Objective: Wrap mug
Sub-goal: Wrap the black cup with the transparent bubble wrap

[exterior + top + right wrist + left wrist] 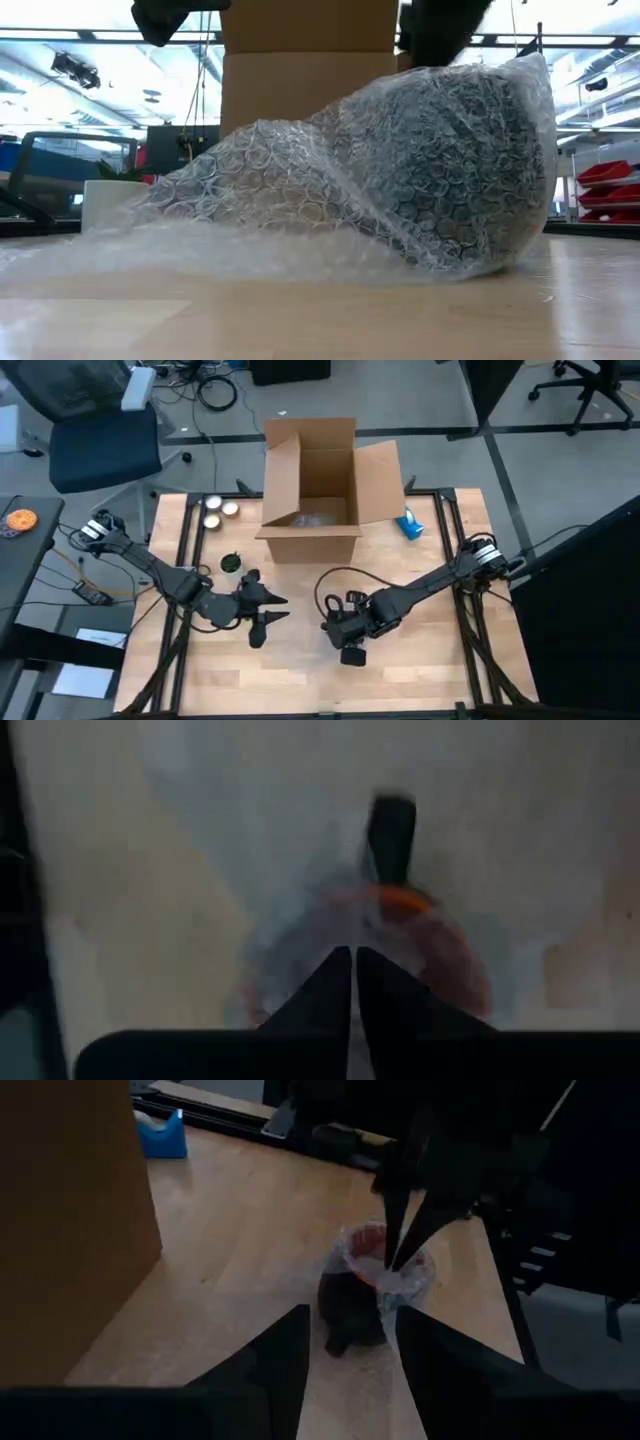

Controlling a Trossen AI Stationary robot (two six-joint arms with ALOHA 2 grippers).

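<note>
A dark mug with an orange inside stands on the table under clear bubble wrap, which drapes over it and trails along the tabletop. My right gripper hangs right over the mug's mouth, fingers shut and pointing down; its wrist view looks down on the orange rim and the handle. My left gripper is open with nothing between its fingers, a short way to the mug's left, pointing at it. My right gripper comes from above, its shut fingertips on the bubble wrap at the mug's mouth. I cannot tell whether they pinch a fold of the wrap or only press on it. The mug stands upright on the table.
An open cardboard box stands at the table's far middle, and a blue tape dispenser sits to its right. Three small round tins and a dark round thing lie at the far left. Bare wood lies toward the near edge.
</note>
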